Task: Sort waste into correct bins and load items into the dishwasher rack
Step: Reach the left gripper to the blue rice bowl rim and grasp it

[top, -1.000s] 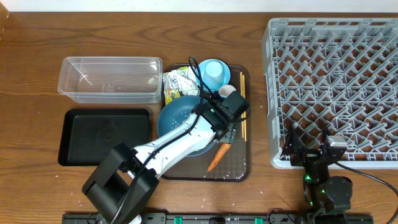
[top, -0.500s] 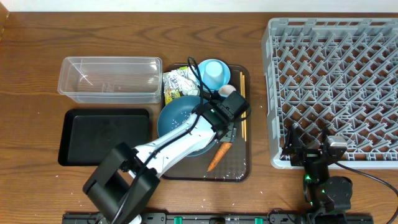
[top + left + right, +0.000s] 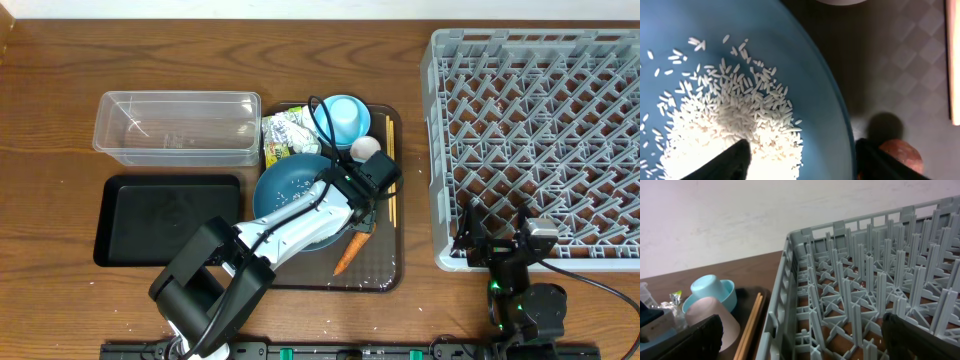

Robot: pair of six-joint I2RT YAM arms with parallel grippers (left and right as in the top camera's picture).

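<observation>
Two fingers of my left gripper (image 3: 800, 152) stand on either side of the wall of the large dark-blue bowl (image 3: 290, 195). One is inside, down among the loose white rice grains (image 3: 730, 115); the other is outside, just beside the carrot (image 3: 350, 252). The jaws are apart with the rim between them and nothing pinched yet, since the inner finger is well clear of the wall. I judge this stance is chosen because the rim is the only part of so wide a bowl that I can grip.

The bowl sits on the brown tray (image 3: 385, 270) with its rice inside (the waste has to come out before any racking). The likely plan is to lift and tip it over a bin. The clear tub (image 3: 177, 150) and the black tray (image 3: 170, 220) wait to my left. A one-sided rim hold could let the bowl swing and scatter grains.

My right gripper (image 3: 802, 332) is wide open and empty, parked at the near corner of the dishwasher rack (image 3: 540, 130), ready to receive.
</observation>
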